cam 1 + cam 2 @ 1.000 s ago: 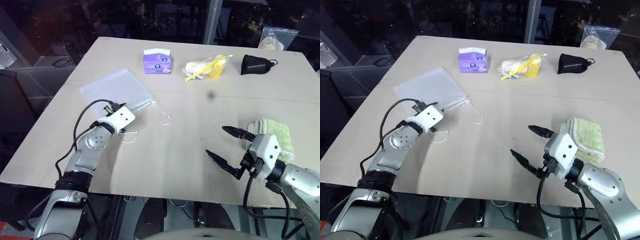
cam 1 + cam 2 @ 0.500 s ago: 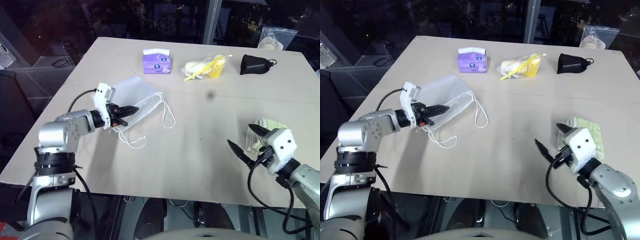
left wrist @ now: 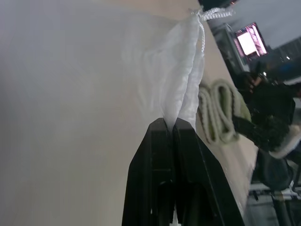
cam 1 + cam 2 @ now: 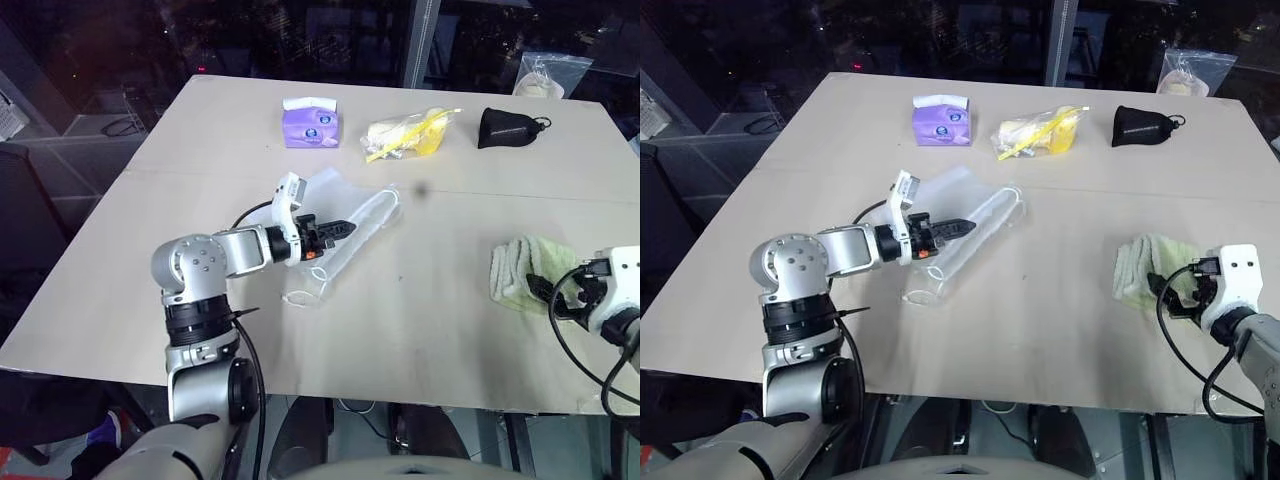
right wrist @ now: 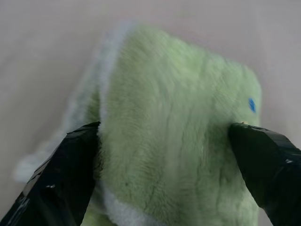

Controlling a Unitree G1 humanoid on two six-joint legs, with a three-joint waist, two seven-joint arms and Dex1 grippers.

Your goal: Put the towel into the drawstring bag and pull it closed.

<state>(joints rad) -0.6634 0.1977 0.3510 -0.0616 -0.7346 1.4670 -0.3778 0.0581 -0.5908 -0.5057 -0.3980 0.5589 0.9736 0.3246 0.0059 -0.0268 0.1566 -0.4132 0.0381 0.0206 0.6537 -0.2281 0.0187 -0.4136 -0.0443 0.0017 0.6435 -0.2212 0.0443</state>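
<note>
Lying folded near the table's (image 4: 150, 200) right front edge, the pale green towel (image 4: 520, 272) sits between the wide-spread fingers (image 5: 61, 174) of the right gripper (image 5: 164, 160), one on each side of it, neither closed in. Over toward the middle left, the white mesh drawstring bag (image 4: 355, 225) is pinched in the left gripper (image 4: 340, 229), its jaws pressed together on the fabric, cord loops (image 4: 305, 290) trailing on the table. Along the far edge stand a purple tissue pack (image 4: 308, 124), a yellow item in clear plastic (image 4: 410, 135) and a black pouch (image 4: 508, 128).
</note>
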